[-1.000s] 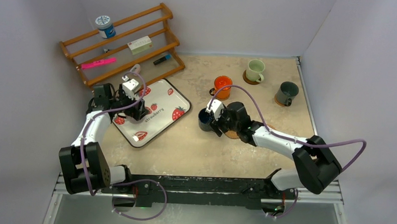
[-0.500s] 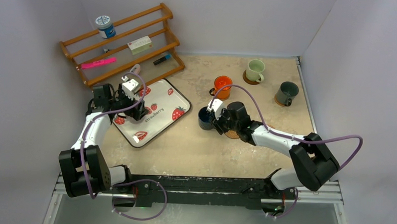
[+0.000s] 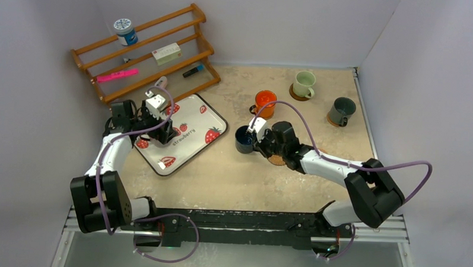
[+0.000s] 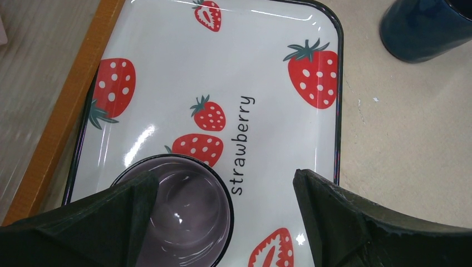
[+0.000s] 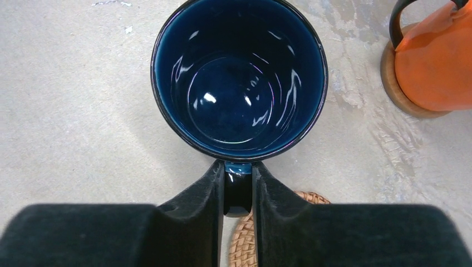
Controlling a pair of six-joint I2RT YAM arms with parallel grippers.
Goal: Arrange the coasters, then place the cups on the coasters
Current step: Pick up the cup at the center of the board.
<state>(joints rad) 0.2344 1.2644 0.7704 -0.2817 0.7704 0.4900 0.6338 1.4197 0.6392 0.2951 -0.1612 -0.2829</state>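
While looking down from the right wrist, saw the right gripper (image 5: 238,183) closed on the handle (image 5: 238,196) of the dark blue cup (image 5: 239,78), one finger pressed to each side of it. Found that cup upright near the middle of the surface (image 3: 221,168), mouth up, over bare surface and not on any disc. Could not judge contact between its base and the surface. Spotted the wicker coaster (image 5: 245,245) just behind the handle, under the fingers, bearing nothing and apart from the cup's body.

Noted the orange cup (image 3: 265,102) just beyond, toward the far edge, seated on a brown coaster (image 5: 392,83). Saw the pale green cup (image 3: 304,83) close to the far edge, right of centre, on a second brown coaster (image 3: 295,94). Saw the dark grey-green cup (image 3: 343,109) by the right edge, on a third brown coaster (image 3: 331,120), handle turned toward the near side.

Over on the left half, found the left gripper (image 4: 225,181) spread wide above the strawberry tray (image 4: 278,33), gripping nothing. Saw the purple-grey cup (image 4: 183,222) upright on that tray near its rim on the rack side, partly beneath one finger in the wrist view. Could not judge contact between finger and cup. Made out the wooden rack (image 3: 148,53) at the far left corner, with a blue-and-white jar (image 3: 125,31) on its top tier.
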